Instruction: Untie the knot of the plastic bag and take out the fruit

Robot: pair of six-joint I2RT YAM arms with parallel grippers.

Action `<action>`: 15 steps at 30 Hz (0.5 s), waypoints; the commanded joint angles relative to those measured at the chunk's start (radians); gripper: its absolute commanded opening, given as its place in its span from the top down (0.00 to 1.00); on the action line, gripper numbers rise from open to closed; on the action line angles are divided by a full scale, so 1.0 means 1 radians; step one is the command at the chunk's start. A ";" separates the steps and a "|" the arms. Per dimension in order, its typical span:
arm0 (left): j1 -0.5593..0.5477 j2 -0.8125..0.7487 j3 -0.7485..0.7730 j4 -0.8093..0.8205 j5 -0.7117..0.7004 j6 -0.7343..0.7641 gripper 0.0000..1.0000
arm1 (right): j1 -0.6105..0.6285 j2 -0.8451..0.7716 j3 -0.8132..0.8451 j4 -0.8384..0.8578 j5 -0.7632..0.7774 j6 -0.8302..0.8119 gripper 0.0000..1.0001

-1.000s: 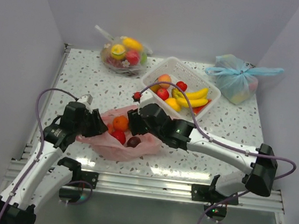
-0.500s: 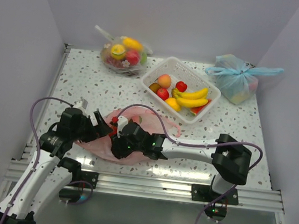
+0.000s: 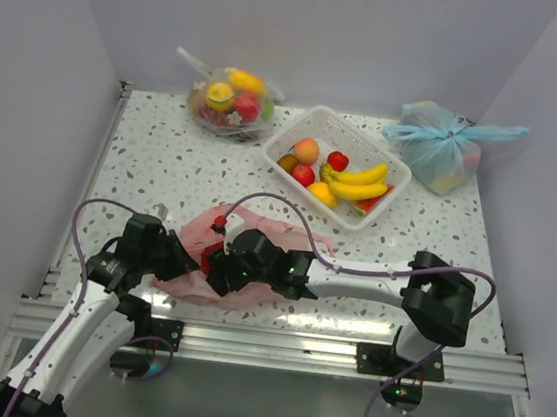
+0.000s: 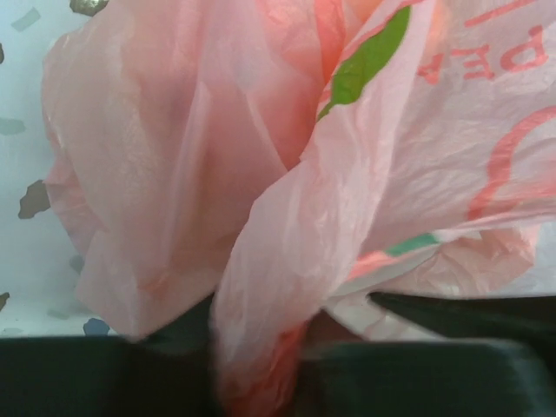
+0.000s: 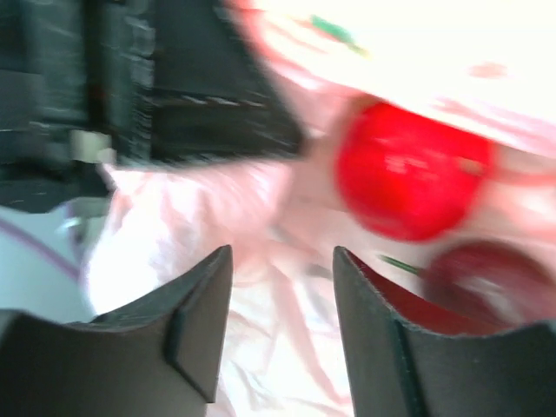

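Lying close to the bench's (image 3: 154,154) front rail, the plastic bag (image 3: 193,231) sits forward and left of the white basket (image 3: 292,127), with a strip of bare speckled top between the 2.
- Room: open bench left of the basket, running out to the side wall. A clear bag (image 3: 228,102) sits just behind-left of the basket and a light blue bag (image 3: 442,147) to its right, both near the back edge.
- Left fingers (image 4: 452,365): clamped on a bunched fold of the bag's thin, crinkled pink film with red and green print.
- Right fingers (image 5: 408,347): apart, nothing between them, hovering over the bag's front-left part, close to the left gripper.
- Fruit: 1 glossy round red piece (image 5: 408,169) and 1 darker red one (image 5: 491,278) lie inside the film; wrist view blurred.
- Basket: rectangular, slotted walls, holds more fruit.
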 commanded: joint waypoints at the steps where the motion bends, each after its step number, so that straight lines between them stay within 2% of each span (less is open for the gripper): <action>1: -0.001 -0.024 -0.001 0.044 0.024 0.001 0.86 | -0.004 -0.088 -0.007 -0.155 0.191 -0.086 0.43; 3: -0.001 -0.022 0.010 0.055 0.021 0.004 0.99 | -0.003 -0.097 -0.013 -0.230 0.255 -0.110 0.40; 4: -0.001 -0.008 0.017 0.065 0.019 0.007 1.00 | -0.007 -0.103 -0.020 -0.244 0.277 -0.118 0.38; 6: -0.001 0.025 0.054 0.128 0.019 0.033 1.00 | -0.030 -0.119 -0.038 -0.260 0.315 -0.121 0.37; 9: -0.001 0.163 0.134 0.254 0.024 0.102 1.00 | -0.079 -0.128 -0.046 -0.280 0.369 -0.117 0.36; 10: -0.001 0.253 0.160 0.291 0.038 0.147 1.00 | -0.093 -0.128 -0.047 -0.283 0.393 -0.117 0.33; 12: -0.001 0.387 0.259 0.389 0.053 0.197 1.00 | -0.128 -0.131 -0.044 -0.280 0.397 -0.115 0.32; 15: 0.000 0.490 0.407 0.464 0.093 0.306 1.00 | -0.133 -0.129 -0.030 -0.267 0.394 -0.133 0.32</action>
